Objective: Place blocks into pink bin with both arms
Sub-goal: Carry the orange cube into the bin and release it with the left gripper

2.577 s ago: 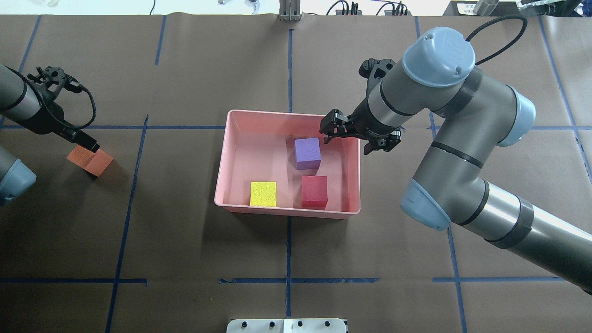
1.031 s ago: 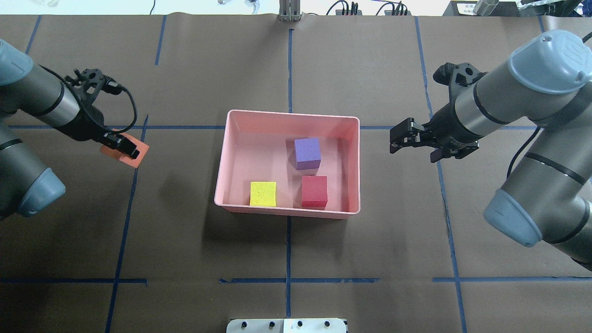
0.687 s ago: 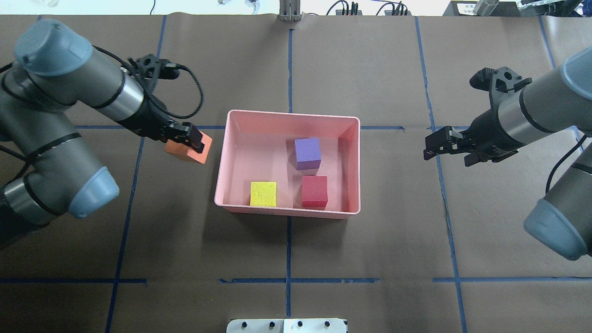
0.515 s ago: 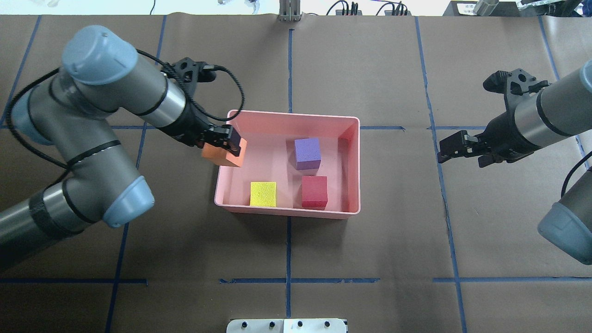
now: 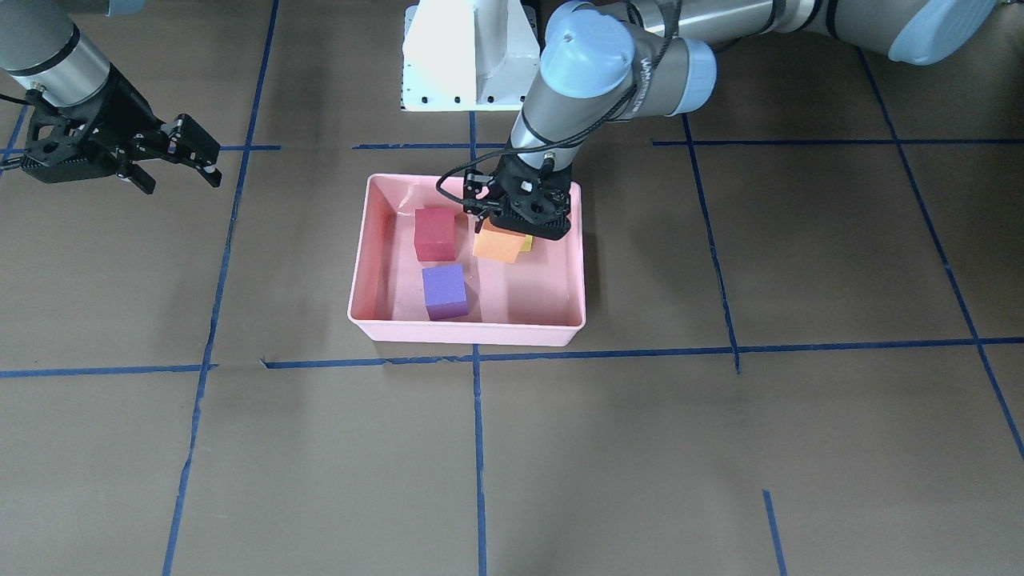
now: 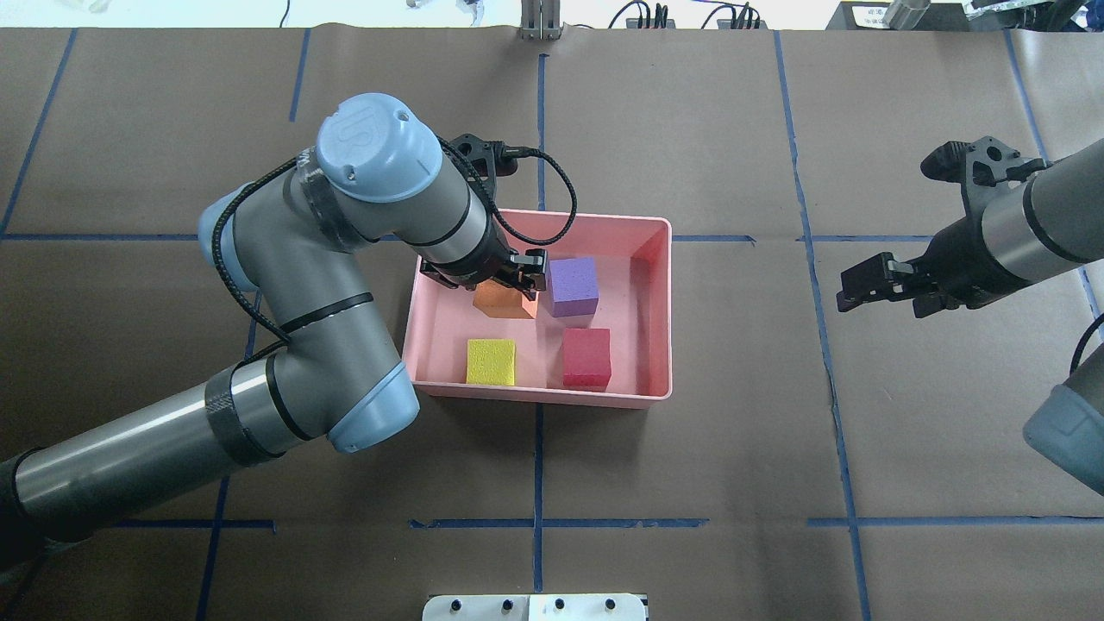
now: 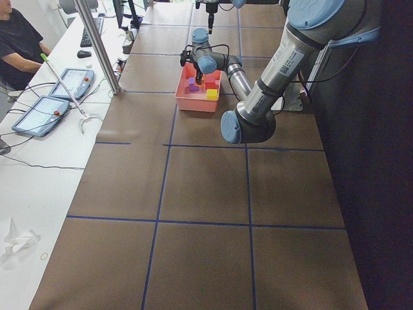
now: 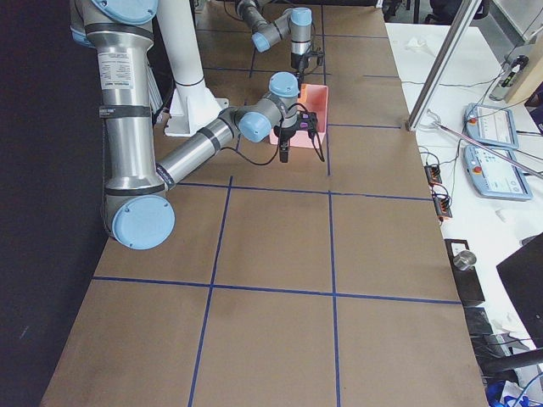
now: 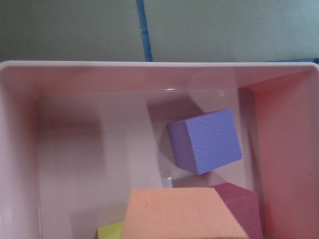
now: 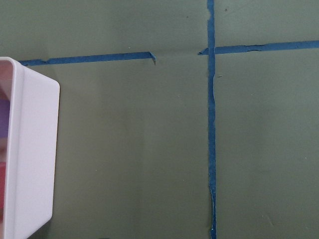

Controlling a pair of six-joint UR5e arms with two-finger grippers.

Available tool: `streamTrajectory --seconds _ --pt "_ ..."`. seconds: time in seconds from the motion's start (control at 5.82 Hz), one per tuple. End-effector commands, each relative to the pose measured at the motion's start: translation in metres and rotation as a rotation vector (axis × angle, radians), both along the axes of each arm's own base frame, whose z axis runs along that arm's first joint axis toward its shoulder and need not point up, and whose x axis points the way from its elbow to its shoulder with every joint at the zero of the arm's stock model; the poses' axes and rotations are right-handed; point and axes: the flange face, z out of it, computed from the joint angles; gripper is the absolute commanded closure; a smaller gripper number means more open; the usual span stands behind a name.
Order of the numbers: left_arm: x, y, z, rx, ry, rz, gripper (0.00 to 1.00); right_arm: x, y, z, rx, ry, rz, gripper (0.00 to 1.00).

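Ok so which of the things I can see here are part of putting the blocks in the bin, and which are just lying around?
Part of the job:
pink bin
orange block, held over the bin by the left gripper
purple block, yellow block and red block, all in the bin
right gripper, open and away from the bin

Just lying about:
blue tape lines
white pedestal base
tablets on the side bench

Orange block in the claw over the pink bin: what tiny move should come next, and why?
Probably open the left claw and let the orange block drop. It hangs inside the walls of the bin, seemingly over bare floor beside the purple block, so it should land clear. The yellow block and red block already lie in it.
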Motion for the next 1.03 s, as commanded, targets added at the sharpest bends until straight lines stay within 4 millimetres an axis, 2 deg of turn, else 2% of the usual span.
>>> streamTrajectory --seconds 0.0,0.17,0.34,0.69,0.86 --pt "0.032 0.000 0.028 0.006 -0.085 -0.028 0.99 0.006 0.002 0.004 -0.005 0.005 0.006 0.00" --pt "0.048 0.014 0.034 0.010 -0.103 -0.017 0.94 0.005 0.002 0.005 -0.007 0.006 0.007 0.00" --pt "0.062 0.023 0.041 0.019 -0.124 -0.019 0.82 0.006 0.001 0.007 -0.010 0.010 0.010 0.00" --pt "0.063 0.024 0.036 0.030 -0.121 -0.016 0.04 0.007 0.003 0.014 -0.023 0.019 0.005 0.00" --pt "0.054 0.017 0.027 0.037 -0.108 -0.031 0.00 0.007 0.004 0.012 -0.020 0.016 0.005 0.00"
